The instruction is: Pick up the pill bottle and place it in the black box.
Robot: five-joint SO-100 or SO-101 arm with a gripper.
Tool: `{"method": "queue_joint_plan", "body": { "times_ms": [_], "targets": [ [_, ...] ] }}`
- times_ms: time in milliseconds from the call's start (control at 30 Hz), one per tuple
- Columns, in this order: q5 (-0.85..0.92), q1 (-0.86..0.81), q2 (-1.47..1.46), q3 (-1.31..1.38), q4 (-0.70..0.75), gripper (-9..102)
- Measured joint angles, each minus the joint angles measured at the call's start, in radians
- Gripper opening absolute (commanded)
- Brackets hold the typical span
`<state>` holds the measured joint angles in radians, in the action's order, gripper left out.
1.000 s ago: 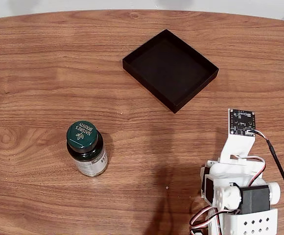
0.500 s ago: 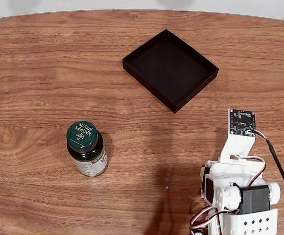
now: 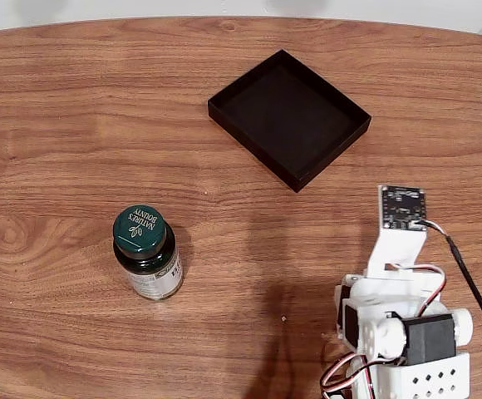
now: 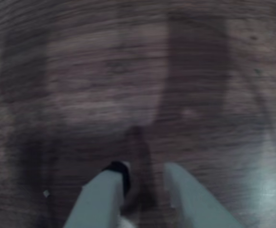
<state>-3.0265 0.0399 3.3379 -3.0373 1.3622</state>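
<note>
The table [image 3: 75, 108] is brown wood with long wavy lines running from side to side. A round knot [image 3: 4, 233] shows in the wood near the left edge in the fixed view. 1 tiny pale speck [image 3: 283, 318] lies on the wood low in that view. Behind the table's curved far edge runs a strip of pale wall [image 3: 141, 10]. In the wrist view the wood looks dark and blurry.

Fixed view bright, evenly lit, sharp, soft shadows; wrist view dim, heavily motion-blurred.
</note>
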Motion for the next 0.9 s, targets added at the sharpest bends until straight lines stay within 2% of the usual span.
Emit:
{"method": "queue_joint_plan", "body": {
  "times_ms": [200, 333, 467, 567, 900],
  "targets": [
    [-0.003, 0.011, 0.0, 0.008, 0.009, 10],
    [-0.121, -0.017, 0.0, 0.003, 0.011, 10],
    [-0.156, -0.046, -0.018, 0.0, -0.006, 10],
    [-0.184, -0.043, -0.057, -0.003, -0.049, 10],
    [-0.192, 0.038, -0.213, -0.005, -0.376, 14]
  ]
}}
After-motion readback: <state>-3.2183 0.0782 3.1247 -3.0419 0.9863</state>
